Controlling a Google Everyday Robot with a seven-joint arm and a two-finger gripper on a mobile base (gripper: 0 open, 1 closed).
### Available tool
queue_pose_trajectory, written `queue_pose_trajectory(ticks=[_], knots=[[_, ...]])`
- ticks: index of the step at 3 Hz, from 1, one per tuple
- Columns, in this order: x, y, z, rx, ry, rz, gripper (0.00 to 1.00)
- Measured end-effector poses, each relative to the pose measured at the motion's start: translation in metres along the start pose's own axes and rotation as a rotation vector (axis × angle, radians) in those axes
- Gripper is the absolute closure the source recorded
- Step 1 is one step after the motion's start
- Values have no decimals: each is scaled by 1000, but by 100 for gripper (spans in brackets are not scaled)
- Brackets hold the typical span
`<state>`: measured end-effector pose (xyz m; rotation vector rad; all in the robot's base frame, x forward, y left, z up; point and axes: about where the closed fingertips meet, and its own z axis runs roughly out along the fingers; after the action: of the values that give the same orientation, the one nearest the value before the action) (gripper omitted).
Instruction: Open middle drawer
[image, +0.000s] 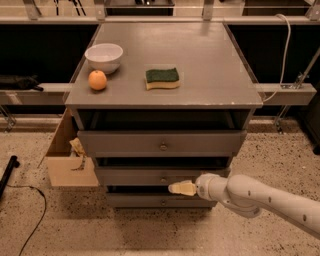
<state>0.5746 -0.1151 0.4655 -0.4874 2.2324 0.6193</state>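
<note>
My cream-tipped end effector (181, 188) hovers just below and right of the small round metal knob (163, 179) on the grey painted wooden middle drawer (127, 176), the second front down. I cannot tell how far it is open. I judge this the approach: next, grip the knob and pull straight out.

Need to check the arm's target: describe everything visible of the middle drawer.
The middle drawer is the second of three grey, painted-looking fronts in the cabinet. It is flat and wide, with one small round metal knob at its centre. A dark strip shows above it; how far out it stands cannot be told. The gripper sits at its lower edge, just right of and below the knob; contact is unclear.
</note>
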Motion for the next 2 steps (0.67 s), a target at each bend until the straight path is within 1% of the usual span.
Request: queue_pose_trajectory(ticks=[1, 2], knots=[[-42, 6, 22, 9, -34, -111, 0], [-60, 10, 38, 37, -45, -200, 0]])
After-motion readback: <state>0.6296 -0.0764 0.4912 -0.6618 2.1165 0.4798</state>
